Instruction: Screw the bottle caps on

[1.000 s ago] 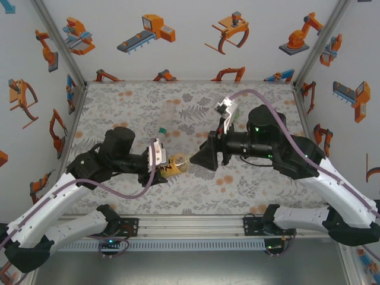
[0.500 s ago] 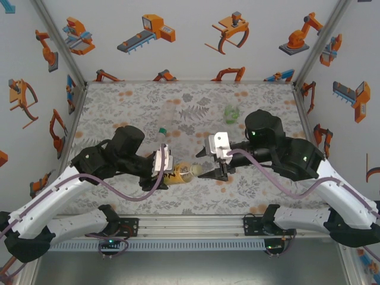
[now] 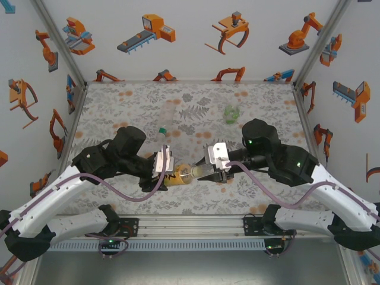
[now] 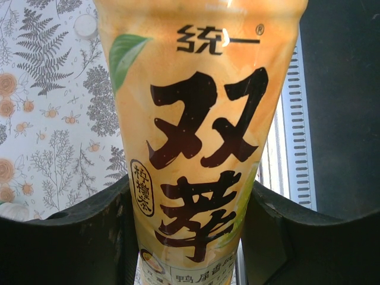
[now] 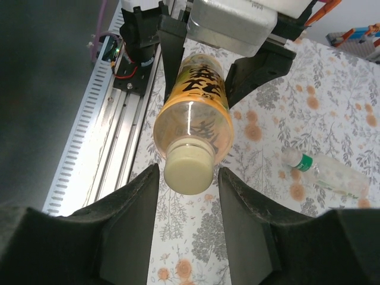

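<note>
So, the left gripper (image 3: 169, 172) is clamped on the amber bottle (image 4: 196, 148), held sideways over the table (image 3: 119, 107) near the front. On the right gripper (image 5: 189, 178) the jaws sit narrow either side of its pale cap (image 5: 189, 167), with slivers of gap showing. Looks like bottle one's underway, and a clear bottle (image 3: 161, 130) lies loose.

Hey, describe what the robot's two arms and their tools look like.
The left arm and right arm have white lower links and bulky black joints, each trailing a purple cable. The left tool and right tool have two thick black fingers and a white camera box behind.
</note>
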`<state>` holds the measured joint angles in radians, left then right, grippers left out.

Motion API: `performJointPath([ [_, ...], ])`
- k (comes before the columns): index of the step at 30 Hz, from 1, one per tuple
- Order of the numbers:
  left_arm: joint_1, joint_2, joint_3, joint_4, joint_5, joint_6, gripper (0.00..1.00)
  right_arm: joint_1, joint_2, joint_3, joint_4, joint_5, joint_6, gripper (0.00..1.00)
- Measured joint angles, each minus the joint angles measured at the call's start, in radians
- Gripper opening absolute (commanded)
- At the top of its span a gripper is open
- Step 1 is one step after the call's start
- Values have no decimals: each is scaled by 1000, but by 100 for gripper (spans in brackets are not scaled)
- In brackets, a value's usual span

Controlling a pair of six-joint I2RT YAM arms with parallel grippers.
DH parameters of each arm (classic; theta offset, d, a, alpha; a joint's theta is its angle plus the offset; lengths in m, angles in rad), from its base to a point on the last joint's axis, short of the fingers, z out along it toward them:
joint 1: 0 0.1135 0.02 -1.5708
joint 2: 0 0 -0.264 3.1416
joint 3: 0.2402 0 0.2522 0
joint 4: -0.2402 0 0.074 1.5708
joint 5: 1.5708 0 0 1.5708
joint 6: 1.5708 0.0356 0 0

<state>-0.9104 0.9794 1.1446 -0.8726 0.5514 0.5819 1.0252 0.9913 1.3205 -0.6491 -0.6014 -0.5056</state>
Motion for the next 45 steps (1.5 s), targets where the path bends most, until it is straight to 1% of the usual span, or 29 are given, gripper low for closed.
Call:
performJointPath([
  [5, 0, 0, 0, -1, -4, 0, 0, 5, -14, -13, 33, 3, 11, 42],
  [14, -2, 0, 0, -3, -9, 0, 0, 7, -15, -31, 45, 8, 23, 36],
  [17, -2, 0, 0, -3, -10, -1, 0, 8, -20, -38, 56, 15, 34, 28],
  [20, -5, 0, 0, -3, -11, -1, 0, 8, -31, -51, 73, 23, 56, 15],
  [23, -5, 0, 0, -2, -13, -1, 0, 13, -50, -77, 109, 47, 121, 0],
  [24, -5, 0, 0, -2, -15, -1, 0, 13, -58, -90, 126, 62, 161, 0],
  [26, -5, 0, 0, 0, -29, -2, 0, 14, -72, -116, 161, 105, 272, 0],
  [28, -5, 0, 0, 4, -48, -2, 0, 16, -82, -138, 194, 158, 409, 0],
  [29, -5, -2, 0, 7, -62, -2, 0, 18, -87, -150, 210, 197, 504, 0],
  [31, -5, -7, -4, 18, -87, -5, 0, 19, -93, -163, 223, 270, 700, 0],
  [35, -5, -18, -15, 39, -138, -10, 0, 19, -78, -167, 196, 412, 1191, 0],
  [39, -5, -23, -31, 32, -187, -9, 0, 15, -60, -184, 137, 486, 1619, 0],
  [42, -5, -22, -43, 26, -206, -8, 0, 13, -73, -230, 128, 513, 1824, 0],
  [44, -5, -21, -46, 30, -211, -8, 1, 13, -89, -253, 118, 537, 1910, 0],
  [45, -6, -22, -46, 36, -211, -8, 3, 13, -101, -263, 114, 549, 1945, 0],
])
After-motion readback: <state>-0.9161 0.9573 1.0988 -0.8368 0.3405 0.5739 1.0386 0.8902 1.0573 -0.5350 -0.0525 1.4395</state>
